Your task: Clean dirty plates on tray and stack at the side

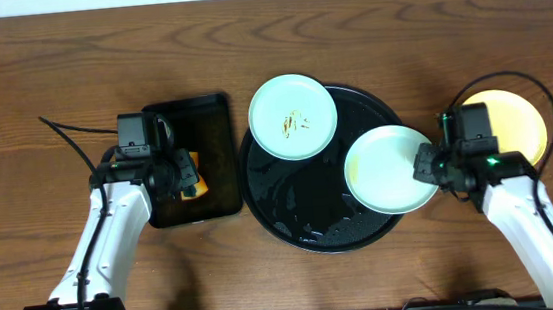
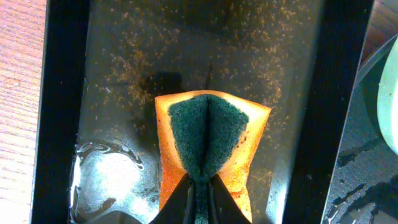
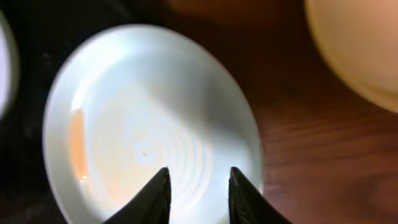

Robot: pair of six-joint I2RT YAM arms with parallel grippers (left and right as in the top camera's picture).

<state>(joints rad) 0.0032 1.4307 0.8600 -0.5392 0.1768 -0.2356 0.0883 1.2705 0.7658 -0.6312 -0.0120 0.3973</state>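
Mint plate (image 3: 149, 118) just under the tips of your right claw (image 3: 198, 177), half on the round tray (image 1: 300, 198), claw narrowly parted and gripping nothing, yellow plate (image 3: 360, 50) ahead-right of it, your left claw (image 2: 199, 186) pinching a folded sponge (image 2: 208, 137) over the small tray (image 2: 62, 93).

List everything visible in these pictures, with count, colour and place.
table: one, brown wood.
round tray: one, glossy black, table centre.
mint plates: two, pale mint-blue; one brown-smeared on the round tray's upper left rim, one on its right rim.
yellow plate: one, pale yellow, table, right of the tray.
rectangular tray: one, black, left of the round tray.
sponge: one, orange with green pad, over the rectangular tray.
arms: two, white and black; left arm, jaws shut on the sponge; right arm, jaws open over the second mint plate's edge.
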